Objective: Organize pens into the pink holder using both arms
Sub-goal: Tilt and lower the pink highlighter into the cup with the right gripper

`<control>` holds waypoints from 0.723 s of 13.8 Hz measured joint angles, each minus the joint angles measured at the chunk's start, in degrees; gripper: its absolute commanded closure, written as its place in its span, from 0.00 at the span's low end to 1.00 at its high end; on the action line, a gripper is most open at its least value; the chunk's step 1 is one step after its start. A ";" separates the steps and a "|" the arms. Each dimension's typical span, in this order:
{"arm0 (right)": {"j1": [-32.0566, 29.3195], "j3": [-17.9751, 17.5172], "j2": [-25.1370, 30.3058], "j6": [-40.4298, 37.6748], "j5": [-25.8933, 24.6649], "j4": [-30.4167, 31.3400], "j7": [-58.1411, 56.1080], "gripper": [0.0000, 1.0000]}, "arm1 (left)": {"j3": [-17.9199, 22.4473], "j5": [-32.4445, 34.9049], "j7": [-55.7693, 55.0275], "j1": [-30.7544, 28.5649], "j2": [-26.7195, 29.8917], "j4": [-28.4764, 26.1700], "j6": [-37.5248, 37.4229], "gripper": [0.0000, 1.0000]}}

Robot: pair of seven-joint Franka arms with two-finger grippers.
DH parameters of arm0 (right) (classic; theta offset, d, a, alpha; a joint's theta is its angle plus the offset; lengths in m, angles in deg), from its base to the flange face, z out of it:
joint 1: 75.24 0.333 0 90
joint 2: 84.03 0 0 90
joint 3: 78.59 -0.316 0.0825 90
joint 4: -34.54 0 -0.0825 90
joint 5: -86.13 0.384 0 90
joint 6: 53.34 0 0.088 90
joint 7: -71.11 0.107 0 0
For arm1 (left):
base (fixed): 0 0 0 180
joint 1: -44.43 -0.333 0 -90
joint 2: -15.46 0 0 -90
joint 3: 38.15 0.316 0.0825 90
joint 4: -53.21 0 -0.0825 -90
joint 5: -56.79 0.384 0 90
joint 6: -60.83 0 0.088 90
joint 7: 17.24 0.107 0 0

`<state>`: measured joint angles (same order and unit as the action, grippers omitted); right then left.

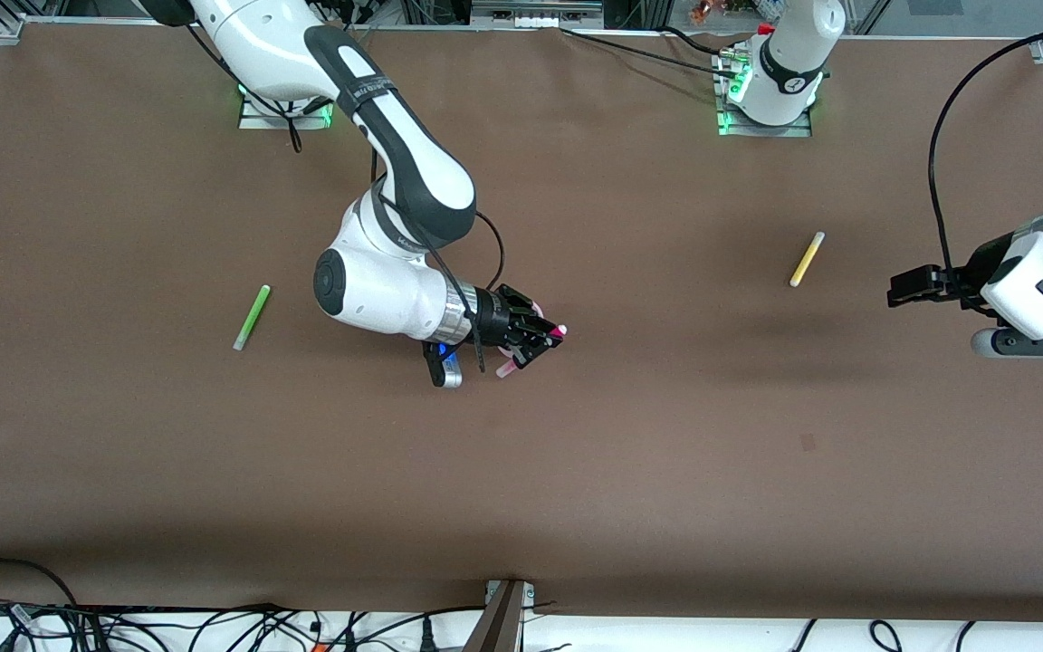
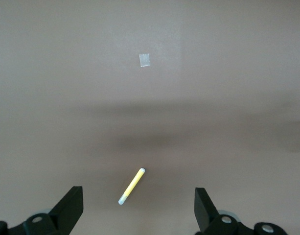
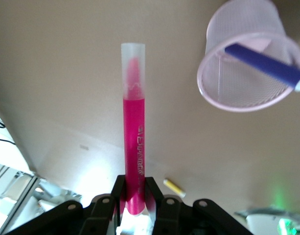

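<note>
Right now right gripper (image 1: 541, 342) pinches magenta pen (image 3: 133, 142) above mid-table beside pink holder (image 3: 247, 58) with purple pen (image 3: 265, 63) in it, left gripper (image 2: 138, 205) waits spread wide over yellow pen (image 1: 807, 259), green pen (image 1: 252, 317) toward the right arm's end.

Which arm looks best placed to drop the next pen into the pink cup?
Right. Its pincer is shut on the magenta pen close to the pink holder, which has the purple pen inside. The left pincer hangs open and empty over the yellow pen.
</note>
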<state>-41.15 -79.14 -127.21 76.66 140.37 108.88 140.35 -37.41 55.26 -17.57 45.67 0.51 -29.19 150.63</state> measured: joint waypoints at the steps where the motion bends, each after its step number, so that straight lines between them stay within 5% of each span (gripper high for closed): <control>1: -0.12 0.05 -0.32 -0.16 1.23 0.09 0.00 1.00 | 0.40 0.00 0.11 0.74 0.43 -0.51 0.21 0.00; 10: -0.74 0.15 -2.10 -4.27 5.72 1.51 1.23 1.00 | 1.46 0.00 0.65 1.88 1.07 -1.97 0.74 0.00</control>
<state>-41.89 -78.99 -129.31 72.39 146.09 110.39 141.59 -35.95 55.26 -16.92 47.54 1.58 -31.16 151.37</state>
